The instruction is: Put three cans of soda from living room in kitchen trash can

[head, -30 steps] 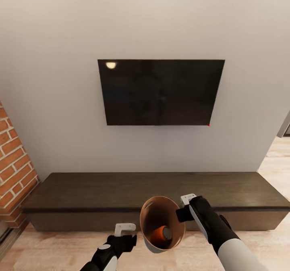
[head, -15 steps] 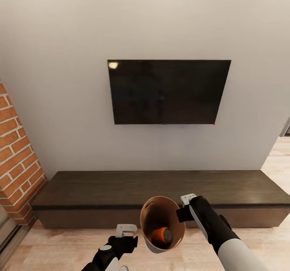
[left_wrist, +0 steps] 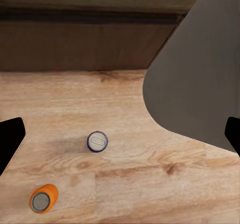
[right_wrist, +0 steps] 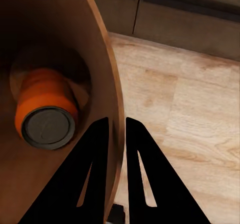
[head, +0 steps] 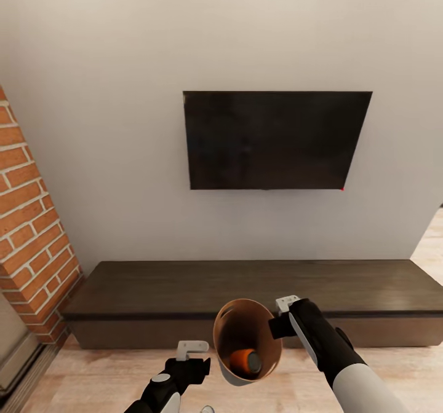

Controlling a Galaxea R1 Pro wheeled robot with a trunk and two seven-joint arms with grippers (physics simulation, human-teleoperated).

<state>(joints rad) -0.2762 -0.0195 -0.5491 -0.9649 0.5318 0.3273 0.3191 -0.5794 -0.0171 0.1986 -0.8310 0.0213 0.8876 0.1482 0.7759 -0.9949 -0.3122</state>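
Note:
My right gripper (head: 278, 322) is shut on the rim of the tash can (head: 237, 324), holding it tilted above the floor. An orange can of soda (head: 245, 361) lies inside it on the tan bottom. The right wrist view has the fingers (right_wrist: 95, 154) clamped on either side of the bin wall (right_wrist: 107, 74), next to the same orange can (right_wrist: 46, 114). My left gripper (head: 192, 346) hangs open beside the bin. Below the left gripper (left_wrist: 123, 129), a blue can (left_wrist: 97, 141) stands upright on the floor and another orange can (left_wrist: 43, 198) stands near it. The bin's grey outside (left_wrist: 200, 84) is close by.
A long low dark-wood cabinet (head: 246, 284) runs along the wall straight ahead, with a black TV (head: 277, 139) mounted above it. Red brick of the fireplace (head: 31, 235) rises at the left. Light wood floor (left_wrist: 150, 194) lies between me and the cabinet.
The head view has swung left: TV and cabinet sit further right and more brick shows. Both arms keep their pose, and the orange can has shifted slightly inside the bin.

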